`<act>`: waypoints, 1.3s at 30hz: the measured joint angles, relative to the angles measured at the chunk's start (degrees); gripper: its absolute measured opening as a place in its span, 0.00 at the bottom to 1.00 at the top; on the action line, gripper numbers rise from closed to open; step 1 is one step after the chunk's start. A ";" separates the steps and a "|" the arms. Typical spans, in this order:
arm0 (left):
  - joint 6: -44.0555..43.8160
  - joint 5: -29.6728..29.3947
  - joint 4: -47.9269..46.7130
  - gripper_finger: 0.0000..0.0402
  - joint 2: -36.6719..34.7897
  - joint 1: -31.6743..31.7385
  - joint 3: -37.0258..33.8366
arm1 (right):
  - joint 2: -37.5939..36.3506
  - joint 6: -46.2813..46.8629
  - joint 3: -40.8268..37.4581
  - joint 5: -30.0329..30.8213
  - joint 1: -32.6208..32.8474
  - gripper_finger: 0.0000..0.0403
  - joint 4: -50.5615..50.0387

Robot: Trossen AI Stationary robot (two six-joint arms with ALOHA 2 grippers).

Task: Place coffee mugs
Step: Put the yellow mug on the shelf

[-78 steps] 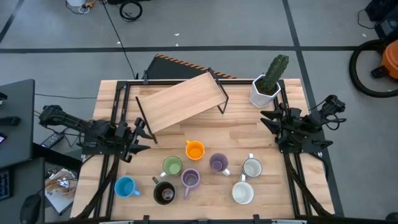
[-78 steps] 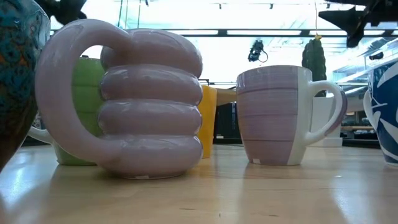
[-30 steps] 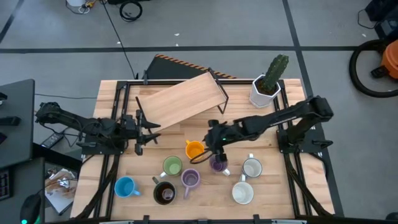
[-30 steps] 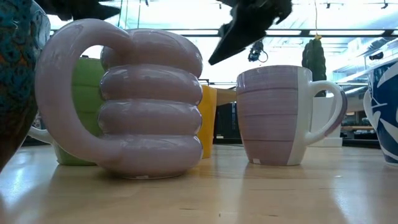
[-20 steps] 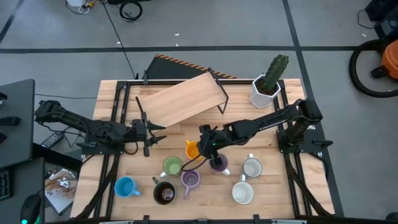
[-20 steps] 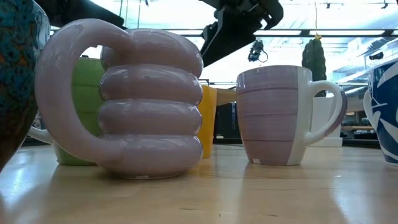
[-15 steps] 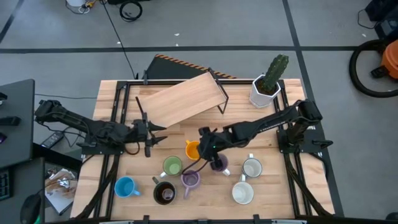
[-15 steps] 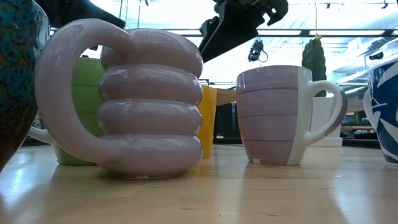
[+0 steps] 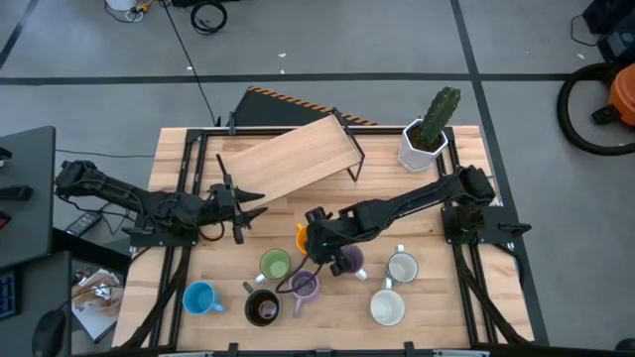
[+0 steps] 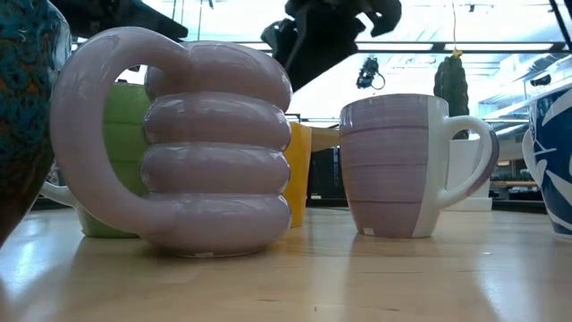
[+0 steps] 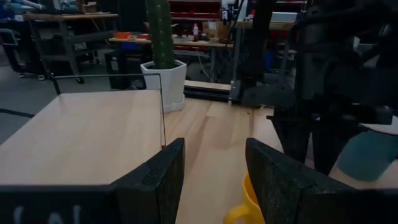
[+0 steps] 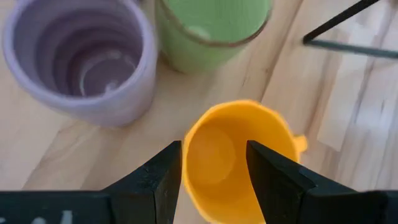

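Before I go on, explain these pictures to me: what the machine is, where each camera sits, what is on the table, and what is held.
Two dark robot arms work at a wooden table. One camera looks straight down, one sits at table height, and one rides on each wrist. On the table stand several coffee mugs, a tilted wooden shelf and a cactus pot. The right gripper hangs open just above the orange mug, with the green mug and a lilac mug beside it. The left gripper waits open near the shelf. Nothing is held.

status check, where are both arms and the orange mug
Right gripper open, above orange mug, not gripping. Left gripper open, waiting at table's left. Green mug and lilac mug crowd close beside it.
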 joint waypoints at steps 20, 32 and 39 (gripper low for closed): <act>-1.32 -0.26 -0.99 0.44 0.00 0.00 0.00 | 4.84 -3.39 4.96 -1.06 0.39 0.46 -8.54; -0.72 -0.38 -0.90 0.44 0.02 0.00 0.00 | 4.86 -5.30 0.97 -2.62 -1.75 0.40 -6.30; -0.39 -0.39 -0.85 0.44 0.02 0.00 0.00 | 4.86 -5.43 0.97 -2.72 -2.47 0.32 -6.26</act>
